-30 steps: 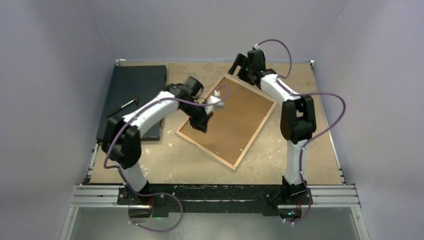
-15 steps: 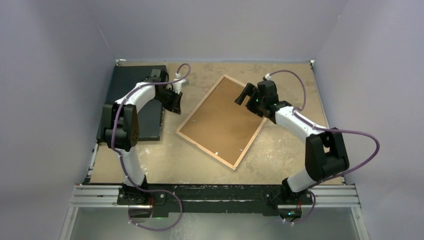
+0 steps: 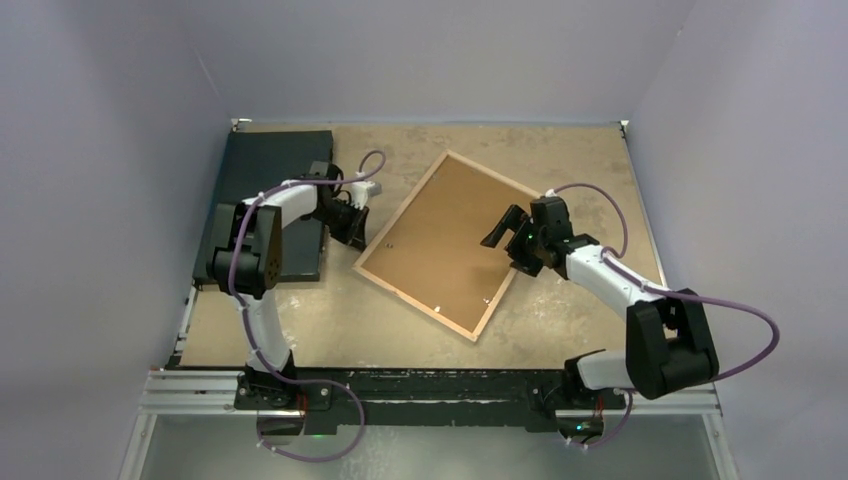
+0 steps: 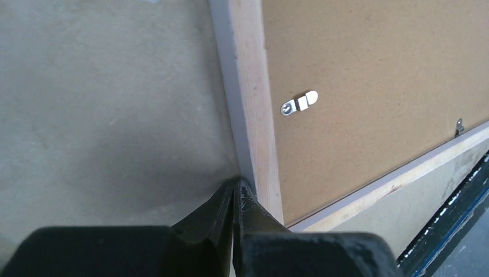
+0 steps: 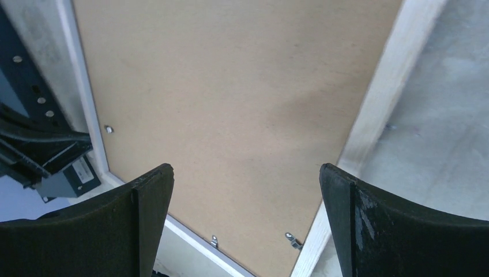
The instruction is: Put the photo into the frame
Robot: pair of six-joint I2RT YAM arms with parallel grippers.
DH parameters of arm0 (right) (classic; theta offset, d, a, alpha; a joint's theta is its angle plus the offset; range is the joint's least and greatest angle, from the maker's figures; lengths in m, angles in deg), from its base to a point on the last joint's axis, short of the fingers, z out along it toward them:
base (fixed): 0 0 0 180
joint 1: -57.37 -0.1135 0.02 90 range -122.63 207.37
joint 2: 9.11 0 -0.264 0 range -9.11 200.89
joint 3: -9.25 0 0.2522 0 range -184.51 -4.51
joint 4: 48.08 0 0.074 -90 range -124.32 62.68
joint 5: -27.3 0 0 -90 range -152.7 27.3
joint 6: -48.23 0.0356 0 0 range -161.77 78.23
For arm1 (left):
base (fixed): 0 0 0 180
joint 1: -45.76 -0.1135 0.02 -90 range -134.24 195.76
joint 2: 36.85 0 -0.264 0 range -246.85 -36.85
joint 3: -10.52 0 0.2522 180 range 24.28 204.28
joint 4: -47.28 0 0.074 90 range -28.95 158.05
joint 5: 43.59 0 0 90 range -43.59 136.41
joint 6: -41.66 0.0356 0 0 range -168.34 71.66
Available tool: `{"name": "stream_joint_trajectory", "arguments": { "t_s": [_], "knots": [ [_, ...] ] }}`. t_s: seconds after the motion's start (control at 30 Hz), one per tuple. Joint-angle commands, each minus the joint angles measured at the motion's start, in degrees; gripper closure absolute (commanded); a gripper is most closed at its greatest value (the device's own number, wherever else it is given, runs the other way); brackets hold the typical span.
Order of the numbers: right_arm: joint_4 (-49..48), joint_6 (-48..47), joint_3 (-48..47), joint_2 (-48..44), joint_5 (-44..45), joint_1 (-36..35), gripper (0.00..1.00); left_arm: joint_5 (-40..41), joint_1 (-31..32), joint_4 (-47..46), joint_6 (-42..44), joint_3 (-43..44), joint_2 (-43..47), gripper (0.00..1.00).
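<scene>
Left claw (image 4: 233,187) closed, tips at the edge of the frame (image 4: 254,115); right claw (image 5: 245,170) wide open above it.

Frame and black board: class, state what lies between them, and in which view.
The left end effector, shut, lies between the black board and the frame, right by the frame's rail. The top external view shows it.

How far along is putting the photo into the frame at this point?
Looks done: the frame lies back up with the brown backing panel seated inside it. In hand: nothing; the left pincer is shut, empty, beside the frame's rail, the right pincer open above the panel. Left: unclear, since no photo is visible, possibly under the panel.
</scene>
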Motion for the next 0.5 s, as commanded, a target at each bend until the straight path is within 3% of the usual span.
{"name": "stream_joint_trajectory", "arguments": {
  "t_s": [0.0,0.27,0.47],
  "knots": [
    [1.3,-1.0,-0.5,-2.6,0.0,1.0,0.01,0.1,3.1,-2.3,-0.1,-4.1,1.4,1.0],
    [1.6,-0.6,-1.7,-3.6,0.7,-0.5,0.01,-1.4,8.3,-5.0,-3.2,-10.4,4.7,1.0],
    [-4.4,8.0,-3.7,0.1,0.2,-13.0,0.01,-4.0,8.0,-4.9,-6.0,-12.1,9.7,1.0]
  ]
}}
